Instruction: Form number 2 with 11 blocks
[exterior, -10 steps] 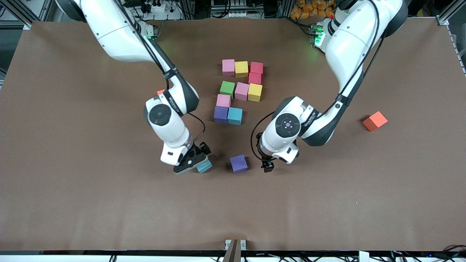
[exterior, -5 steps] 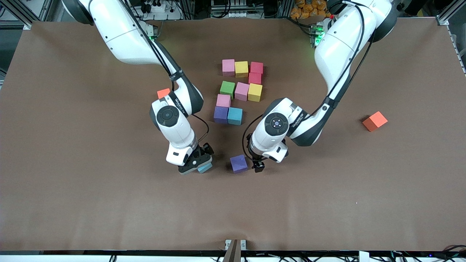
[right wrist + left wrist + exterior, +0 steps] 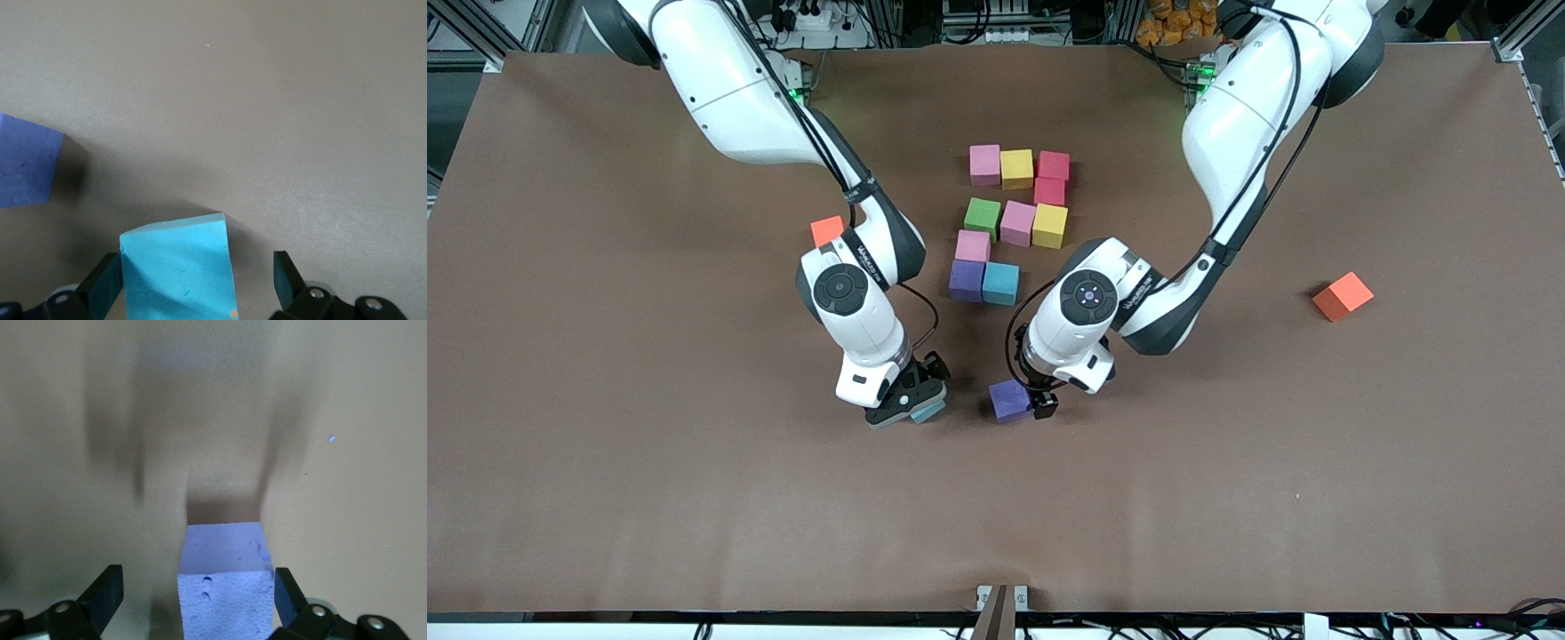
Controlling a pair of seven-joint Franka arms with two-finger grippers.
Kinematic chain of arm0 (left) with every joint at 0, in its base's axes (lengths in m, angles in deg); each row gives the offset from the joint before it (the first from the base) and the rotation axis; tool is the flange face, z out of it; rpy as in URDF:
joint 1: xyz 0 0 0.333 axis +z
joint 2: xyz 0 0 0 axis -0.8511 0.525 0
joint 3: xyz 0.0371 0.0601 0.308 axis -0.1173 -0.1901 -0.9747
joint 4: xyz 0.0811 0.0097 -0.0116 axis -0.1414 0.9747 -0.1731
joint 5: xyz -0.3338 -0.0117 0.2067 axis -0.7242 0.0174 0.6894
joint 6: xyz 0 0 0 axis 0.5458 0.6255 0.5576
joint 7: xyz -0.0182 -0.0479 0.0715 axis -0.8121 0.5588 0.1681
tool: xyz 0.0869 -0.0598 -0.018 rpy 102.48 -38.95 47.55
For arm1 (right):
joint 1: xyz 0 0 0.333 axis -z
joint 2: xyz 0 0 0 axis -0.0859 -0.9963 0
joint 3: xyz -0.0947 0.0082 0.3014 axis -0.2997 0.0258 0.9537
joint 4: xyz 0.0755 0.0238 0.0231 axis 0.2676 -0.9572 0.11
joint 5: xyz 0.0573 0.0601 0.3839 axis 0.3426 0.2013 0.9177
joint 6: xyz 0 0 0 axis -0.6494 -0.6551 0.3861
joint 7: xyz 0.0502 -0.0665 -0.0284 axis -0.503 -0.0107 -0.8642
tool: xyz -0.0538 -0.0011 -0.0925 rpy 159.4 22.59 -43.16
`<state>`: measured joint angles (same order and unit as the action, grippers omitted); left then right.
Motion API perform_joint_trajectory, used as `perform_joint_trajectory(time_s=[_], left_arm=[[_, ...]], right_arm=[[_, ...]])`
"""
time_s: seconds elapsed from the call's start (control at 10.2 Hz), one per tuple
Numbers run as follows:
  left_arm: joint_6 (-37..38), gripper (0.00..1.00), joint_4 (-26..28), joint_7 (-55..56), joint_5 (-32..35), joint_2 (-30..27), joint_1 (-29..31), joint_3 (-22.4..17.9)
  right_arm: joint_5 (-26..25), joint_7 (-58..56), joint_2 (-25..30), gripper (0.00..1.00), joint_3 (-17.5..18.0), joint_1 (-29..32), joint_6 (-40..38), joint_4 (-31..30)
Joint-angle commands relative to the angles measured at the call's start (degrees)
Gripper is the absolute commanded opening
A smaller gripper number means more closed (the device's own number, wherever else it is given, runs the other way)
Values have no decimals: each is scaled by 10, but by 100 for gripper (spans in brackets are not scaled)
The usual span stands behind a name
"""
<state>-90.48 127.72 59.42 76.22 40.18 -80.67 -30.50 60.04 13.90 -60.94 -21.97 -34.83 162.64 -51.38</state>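
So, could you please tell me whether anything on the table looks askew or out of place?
Yes: the light blue block between the right pincer's open fingers sits twisted and tilted, one side against a finger. The purple block under the left pincer also lies apart from the partly built number 2.

The counter [image 3: 605, 444] was plain brown. The blocks [image 3: 1014, 222] were pink, yellow, red, green, purple and light blue; two stray cubes [image 3: 1342, 296] were orange.
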Motion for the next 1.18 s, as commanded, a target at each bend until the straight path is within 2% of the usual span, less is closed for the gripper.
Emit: perform_joint_trajectory(time_s=[0.0, 0.69, 1.08], left_arm=[[-7, 100, -29, 7, -11, 25, -29, -24], [-15, 100, -28, 9, -11, 20, -30, -26], [7, 100, -28, 22, -12, 13, -31, -25]], right_arm=[[0, 10, -17, 100, -3, -11, 4, 16], [5, 12, -10, 100, -3, -9, 0, 13], [6, 7, 30, 100, -2, 4, -24, -5]])
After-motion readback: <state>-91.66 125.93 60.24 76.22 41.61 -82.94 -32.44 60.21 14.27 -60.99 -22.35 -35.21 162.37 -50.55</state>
